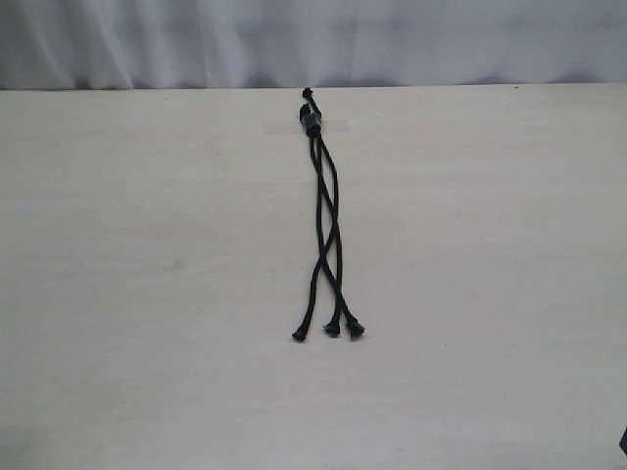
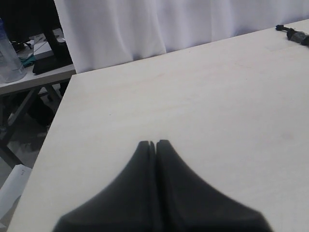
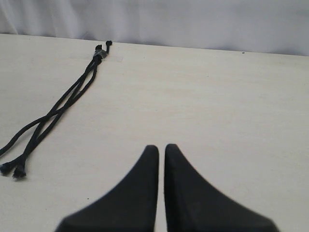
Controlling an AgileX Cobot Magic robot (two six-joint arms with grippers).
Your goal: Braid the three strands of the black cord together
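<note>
The black cord (image 1: 326,225) lies along the middle of the pale table, its knotted bound end (image 1: 311,119) near the far edge. The three strands cross loosely once or twice and end in frayed tips (image 1: 332,329) fanned toward the near side. My left gripper (image 2: 155,143) is shut and empty over bare table, far from the cord, whose knot (image 2: 294,34) shows at that view's edge. My right gripper (image 3: 161,147) is shut but for a hairline gap. It holds nothing and sits off to the side of the cord (image 3: 63,104). Neither gripper shows in the exterior view.
A white curtain (image 1: 313,39) hangs behind the table's far edge. A pale tape-like strip (image 1: 338,125) lies across the knot. Past the table's side edge stands another desk with a clear bottle (image 2: 9,55). A small dark object (image 1: 623,443) sits at the near right corner.
</note>
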